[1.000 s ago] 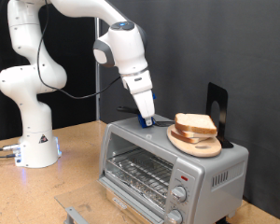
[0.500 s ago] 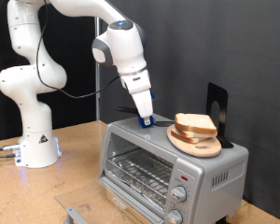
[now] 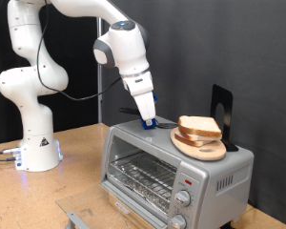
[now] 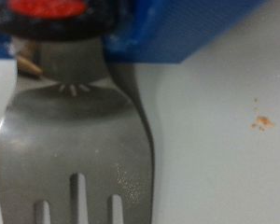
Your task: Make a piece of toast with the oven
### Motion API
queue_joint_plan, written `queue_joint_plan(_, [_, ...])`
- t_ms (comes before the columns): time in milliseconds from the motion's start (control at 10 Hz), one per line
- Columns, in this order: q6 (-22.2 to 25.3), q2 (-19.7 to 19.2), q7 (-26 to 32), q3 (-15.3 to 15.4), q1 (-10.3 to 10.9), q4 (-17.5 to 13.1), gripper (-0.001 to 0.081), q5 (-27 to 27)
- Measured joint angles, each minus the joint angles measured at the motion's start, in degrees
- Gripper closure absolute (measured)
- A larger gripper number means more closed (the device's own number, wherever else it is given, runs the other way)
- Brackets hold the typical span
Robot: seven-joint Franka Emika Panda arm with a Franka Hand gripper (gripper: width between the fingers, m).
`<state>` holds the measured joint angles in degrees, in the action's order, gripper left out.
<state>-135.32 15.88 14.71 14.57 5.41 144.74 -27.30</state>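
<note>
Resting atop the oven (image 3: 172, 164), the pincer (image 3: 149, 122) sits at nine o'clock of the toast (image 3: 200, 126) on its plate (image 3: 195, 146). Up close, a fork (image 4: 79, 140) fills the wrist view; the pincer is partly open.

The exterior view stood off the arm, facing the boxy silver-grey toaster oven (image 3: 172, 167) from its glass-door side. The wrist view sat very close above a metal fork (image 4: 75, 140). Both shared the oven's top surface.

A robotics lab: a white arm (image 3: 33, 72) bolted to a wooden bench (image 3: 71, 172) before black curtains (image 3: 248, 48).
</note>
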Motion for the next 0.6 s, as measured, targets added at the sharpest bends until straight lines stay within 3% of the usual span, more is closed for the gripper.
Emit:
queue_joint_plan(100, [0.0,0.0,0.0,-0.1,0.0,0.0,0.0315,0.0])
queue_joint_plan(600, [-0.8,0.1,-0.1,-0.4,0.0,0.1,0.0315,0.1])
